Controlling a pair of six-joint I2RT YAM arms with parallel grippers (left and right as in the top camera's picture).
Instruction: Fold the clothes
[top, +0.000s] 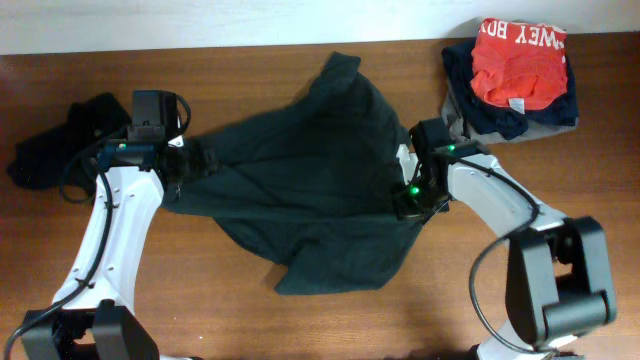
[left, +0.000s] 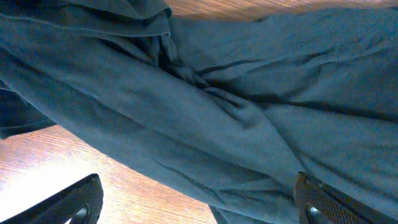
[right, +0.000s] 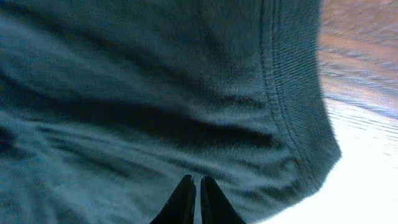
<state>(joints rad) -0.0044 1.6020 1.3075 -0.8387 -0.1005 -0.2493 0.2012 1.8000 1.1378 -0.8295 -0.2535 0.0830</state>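
A large dark green T-shirt (top: 310, 190) lies crumpled and partly spread across the middle of the table. It fills the left wrist view (left: 217, 106) and the right wrist view (right: 155, 81). My left gripper (top: 195, 160) is at the shirt's left edge. Its jaws (left: 199, 211) are wide open, with a fold of the shirt and bare wood between them. My right gripper (top: 405, 200) is at the shirt's right edge. Its fingers (right: 193, 199) are pressed together on the cloth near a ribbed hem. A second black garment (top: 40, 155) lies bunched at the far left.
A pile of other clothes stands at the back right: an orange piece with white lettering (top: 520, 60) on navy and grey cloth (top: 480, 105). The wooden table (top: 300, 320) shows in front of the shirt. A white wall runs along the back edge.
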